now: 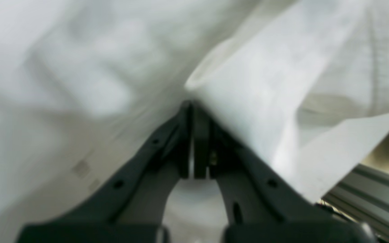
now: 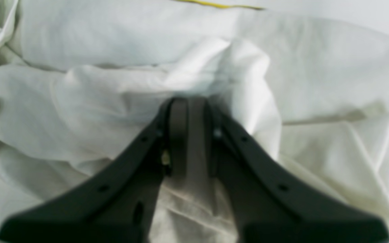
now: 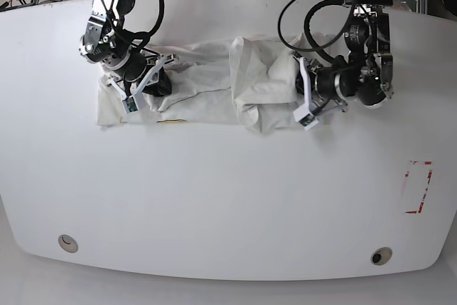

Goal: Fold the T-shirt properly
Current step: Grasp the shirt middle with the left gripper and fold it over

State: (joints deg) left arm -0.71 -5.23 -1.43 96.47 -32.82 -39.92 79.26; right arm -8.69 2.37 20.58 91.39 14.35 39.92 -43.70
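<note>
The white T-shirt (image 3: 207, 80) lies crumpled across the far half of the table, its print hidden. In the base view my right gripper (image 3: 163, 85) is at the shirt's left end and my left gripper (image 3: 298, 85) at its right end. Seen from the left wrist, the left gripper (image 1: 192, 106) has its dark jaws pressed together on a folded edge of the T-shirt (image 1: 275, 84), which drapes over the right finger. From the right wrist, the right gripper (image 2: 189, 101) is shut on a bunched ridge of the T-shirt (image 2: 96, 111).
The white table (image 3: 228, 198) carries a red rectangular marking (image 3: 418, 187) at the right and a short yellow strip (image 3: 171, 121) by the shirt's near edge. An aluminium rail (image 1: 366, 192) shows beyond the cloth. Cables lie behind the table's far edge.
</note>
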